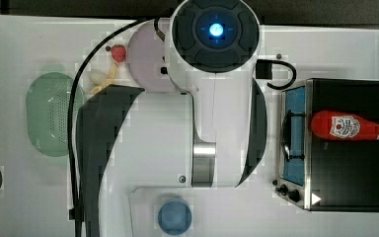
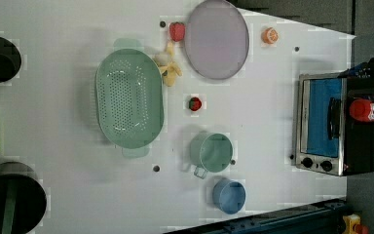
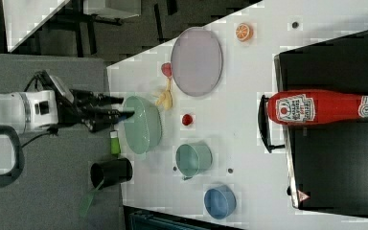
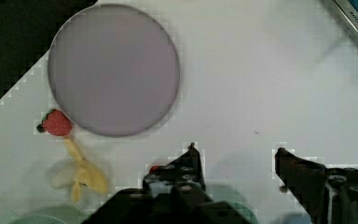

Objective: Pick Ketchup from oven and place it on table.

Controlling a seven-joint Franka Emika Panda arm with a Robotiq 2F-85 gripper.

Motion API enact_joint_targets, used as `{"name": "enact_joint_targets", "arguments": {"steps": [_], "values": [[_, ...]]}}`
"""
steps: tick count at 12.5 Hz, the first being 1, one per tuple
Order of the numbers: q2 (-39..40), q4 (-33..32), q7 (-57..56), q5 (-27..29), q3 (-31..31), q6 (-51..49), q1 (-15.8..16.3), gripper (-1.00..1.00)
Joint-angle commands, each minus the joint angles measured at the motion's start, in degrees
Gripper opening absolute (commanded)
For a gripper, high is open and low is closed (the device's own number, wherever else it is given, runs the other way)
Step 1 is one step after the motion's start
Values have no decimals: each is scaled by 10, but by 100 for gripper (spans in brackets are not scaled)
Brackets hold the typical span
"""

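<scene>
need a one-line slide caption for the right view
Ketchup lies on its side atop the closed oven while the open gripper hovers far off, above the middle of the table.

In the left view, bare table (image 2: 263, 97) lies between the oven (image 2: 328, 126) at right and the plate (image 2: 216, 38), strawberry (image 2: 195, 103) and cup (image 2: 212, 152). The colander (image 2: 129, 97) crowds the left view's left.

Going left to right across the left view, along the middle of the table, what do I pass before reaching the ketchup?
Green colander → strawberry → oven → ketchup, lying on the oven's top.
</scene>
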Motion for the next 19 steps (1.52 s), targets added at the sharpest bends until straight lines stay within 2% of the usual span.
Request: {"name": "enact_joint_targets", "arguments": {"steps": [1, 3, 6, 11, 15, 19], "values": [[-161, -53, 32, -13, -25, -86, -18, 58], [-161, -53, 32, -13, -28, -85, -18, 100], [-157, -53, 32, -13, -50, -76, -27, 100], [-118, -52, 32, -13, -152, -11, -54, 100], [-64, -51, 31, -13, -237, 74, -60, 100], [20, -28, 31, -8, -286, 118, -63, 100]]}}
